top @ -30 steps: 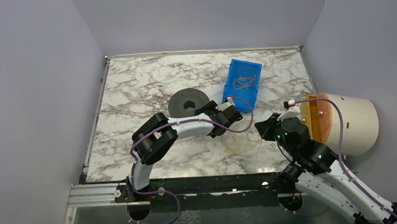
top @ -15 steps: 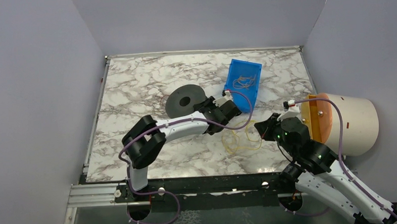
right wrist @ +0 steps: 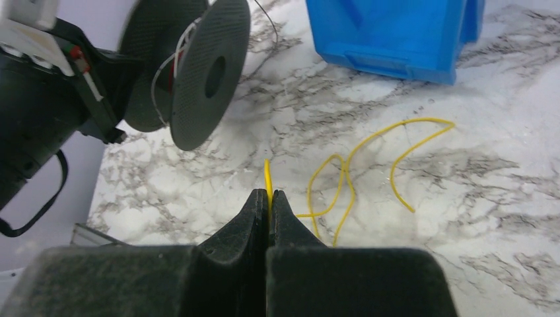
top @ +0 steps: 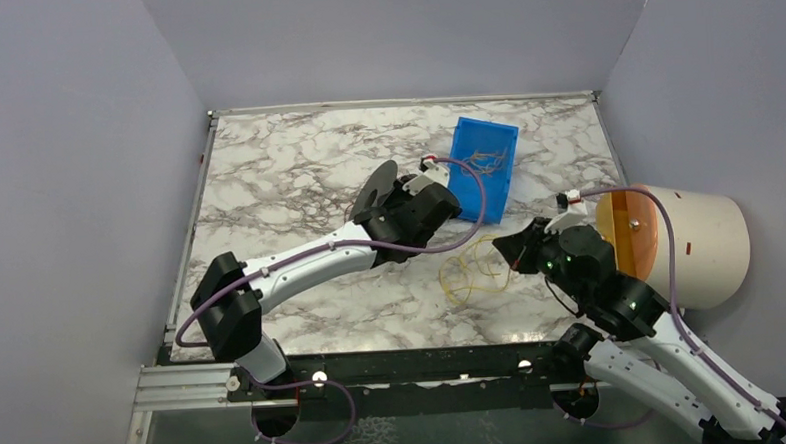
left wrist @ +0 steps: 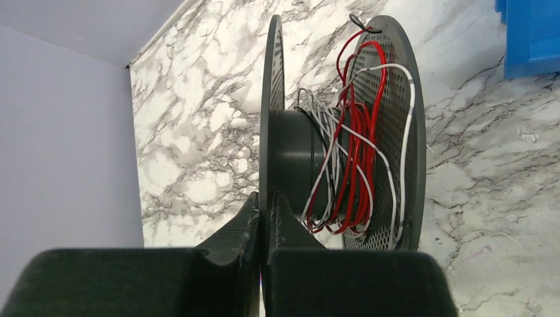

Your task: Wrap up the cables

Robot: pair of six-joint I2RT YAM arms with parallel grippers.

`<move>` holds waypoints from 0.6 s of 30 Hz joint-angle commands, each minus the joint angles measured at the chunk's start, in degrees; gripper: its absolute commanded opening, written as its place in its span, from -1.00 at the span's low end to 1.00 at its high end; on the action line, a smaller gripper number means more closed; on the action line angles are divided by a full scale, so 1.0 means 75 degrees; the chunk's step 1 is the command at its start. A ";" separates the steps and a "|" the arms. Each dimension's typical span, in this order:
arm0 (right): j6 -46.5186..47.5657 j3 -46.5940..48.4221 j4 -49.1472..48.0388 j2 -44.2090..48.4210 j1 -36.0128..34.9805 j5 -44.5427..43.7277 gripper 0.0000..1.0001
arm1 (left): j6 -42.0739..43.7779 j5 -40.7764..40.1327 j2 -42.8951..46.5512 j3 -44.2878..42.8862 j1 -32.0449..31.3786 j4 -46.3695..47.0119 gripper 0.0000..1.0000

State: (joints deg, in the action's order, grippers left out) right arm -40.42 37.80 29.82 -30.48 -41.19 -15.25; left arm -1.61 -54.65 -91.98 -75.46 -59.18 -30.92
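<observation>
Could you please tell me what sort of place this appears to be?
Probably a lab test cell for robot manipulation: plain lilac partition walls box in a marble-patterned tabletop, with a black metal mounting rail along its near edge and a blue plastic bin.

Two arms: left arm (top: 301,261), right arm (top: 666,370). Two grippers: left gripper (left wrist: 266,201), right gripper (right wrist: 267,198). One spool (left wrist: 290,158), with two discs. One bin (right wrist: 389,33). One drum (top: 705,243). Yellow cable (right wrist: 343,178) on the table: one or two strands, too looped to tell. Cable tangle (top: 486,160) in the bin: uncountable.
</observation>
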 commanded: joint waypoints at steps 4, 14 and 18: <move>-0.0076 0.0516 -0.0818 0.0033 -0.0028 0.1040 -0.98 | -0.0745 0.0545 0.0924 0.0103 -0.0019 -0.0478 -1.00; -0.0421 0.0974 -0.1415 -0.0280 -0.0022 0.2093 -0.98 | -0.2199 0.2063 0.1818 0.0367 -0.0017 -0.1095 -1.00; -0.0572 0.1175 -0.1627 -0.0540 -0.0026 0.2467 -0.99 | -0.2719 0.2561 0.2098 0.0537 -0.0012 -0.1229 -1.00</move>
State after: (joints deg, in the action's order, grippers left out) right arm -43.07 43.86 21.50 -33.06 -41.19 -1.50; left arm -15.90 -40.14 -79.72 -71.96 -59.11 -40.01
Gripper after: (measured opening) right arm 0.024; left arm 0.027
